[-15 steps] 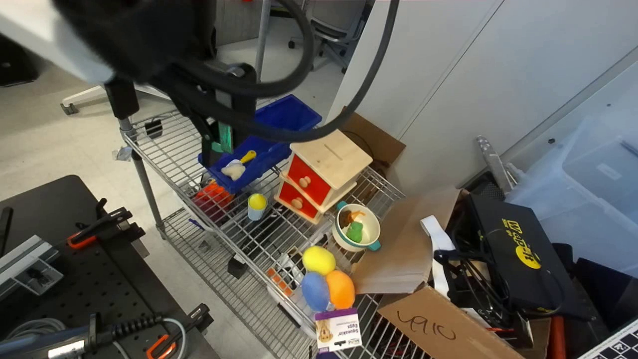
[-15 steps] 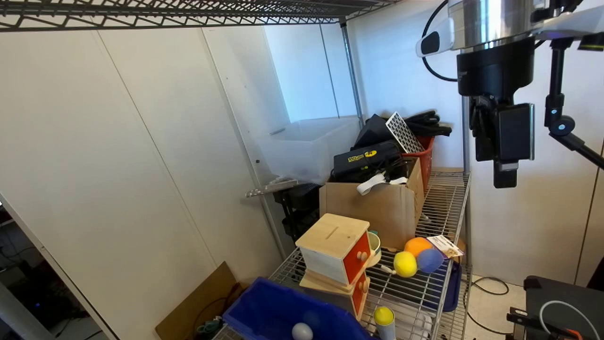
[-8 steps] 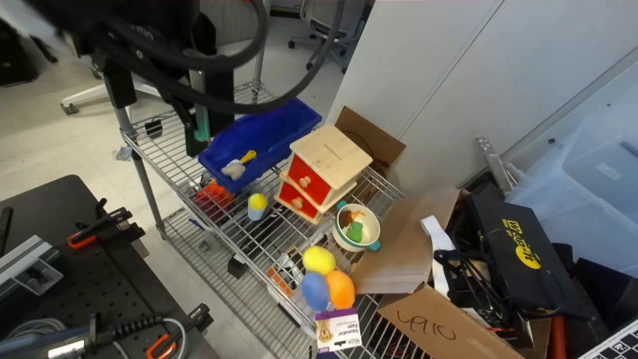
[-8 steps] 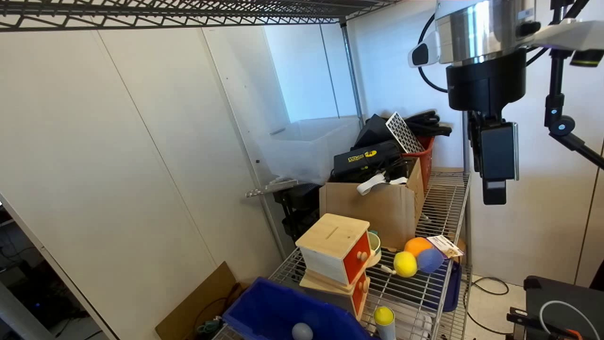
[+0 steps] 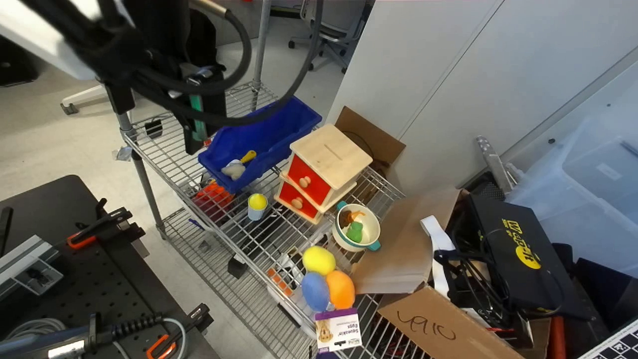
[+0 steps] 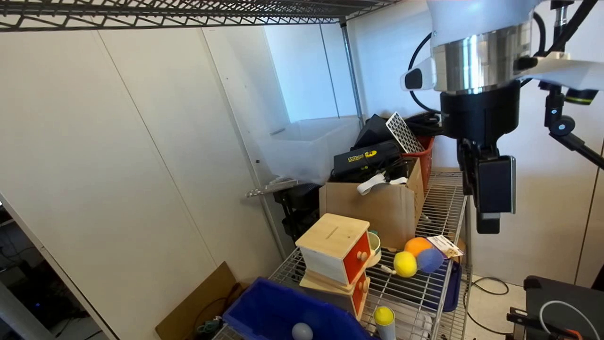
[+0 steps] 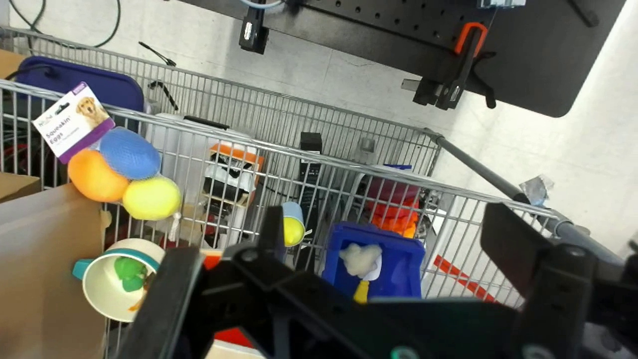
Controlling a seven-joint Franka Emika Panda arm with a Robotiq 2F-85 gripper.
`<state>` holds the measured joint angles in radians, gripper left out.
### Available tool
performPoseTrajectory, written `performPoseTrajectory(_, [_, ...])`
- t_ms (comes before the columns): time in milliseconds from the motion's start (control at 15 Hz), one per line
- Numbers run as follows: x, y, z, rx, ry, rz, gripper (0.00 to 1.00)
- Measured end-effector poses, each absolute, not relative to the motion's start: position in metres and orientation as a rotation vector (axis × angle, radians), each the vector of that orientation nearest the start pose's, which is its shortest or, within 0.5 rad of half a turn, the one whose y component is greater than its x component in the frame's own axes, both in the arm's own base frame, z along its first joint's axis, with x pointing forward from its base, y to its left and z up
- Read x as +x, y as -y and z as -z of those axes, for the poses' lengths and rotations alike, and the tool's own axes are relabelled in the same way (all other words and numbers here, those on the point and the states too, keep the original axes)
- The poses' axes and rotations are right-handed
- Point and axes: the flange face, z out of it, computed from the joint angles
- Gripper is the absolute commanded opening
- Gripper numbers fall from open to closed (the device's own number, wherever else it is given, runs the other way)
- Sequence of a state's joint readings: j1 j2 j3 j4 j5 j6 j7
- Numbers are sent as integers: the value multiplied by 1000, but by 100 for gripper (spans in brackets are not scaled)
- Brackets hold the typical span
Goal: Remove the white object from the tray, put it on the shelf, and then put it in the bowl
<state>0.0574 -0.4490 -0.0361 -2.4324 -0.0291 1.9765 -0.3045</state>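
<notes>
Squeakin' Eggs card point(image 7: 75, 122): white with a purple band, a dog's picture and those two words; the smaller print is too fine to read. It lies against the orange egg point(image 7: 97, 177) and the blue egg point(image 7: 130, 152).
Black box point(image 5: 513, 264): yellow lettering and a yellow oval on its face, hard to make out.
Cardboard box point(image 5: 458, 331): a dark handwritten scrawl on one flap, not surely readable.
Dark tool point(image 5: 124, 329): on the bench point(image 5: 55, 204), with a white label point(image 5: 66, 350) too small to read.
Bowl point(image 7: 99, 289): cream with teal handles, on the wire shelf point(image 7: 264, 146) by the cardboard box, a green figure point(image 7: 130, 273) inside; partly behind the jaws in the wrist view, and in an exterior view largely behind the wooden box point(image 6: 332, 236).
Tray point(image 5: 294, 117): dark blue, on the shelf beside the wooden box; in an exterior view its lower part is cut off, and a pale ball point(image 6: 302, 331) shows inside.
White object point(image 7: 360, 258): a soft-looking lump in the tray, just beside a yellow handle point(image 7: 362, 291); whether they are joined, or it is that same ball, cannot be told.
Jaws: wide apart, above the shelf, the tray seen between them; in an exterior view a black cable point(image 5: 229, 121) crosses them.
</notes>
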Motion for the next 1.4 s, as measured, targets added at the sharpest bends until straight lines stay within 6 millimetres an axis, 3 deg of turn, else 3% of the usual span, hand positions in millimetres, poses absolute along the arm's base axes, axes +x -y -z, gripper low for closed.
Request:
performPoseTrajectory(467, [410, 5, -421, -3038, 598, -121, 100])
performPoseTrajectory(1133, [410, 8, -419, -3007, 632, -120, 100])
performPoseTrajectory(1400, [412, -2, -409, -3010, 654, -161, 100])
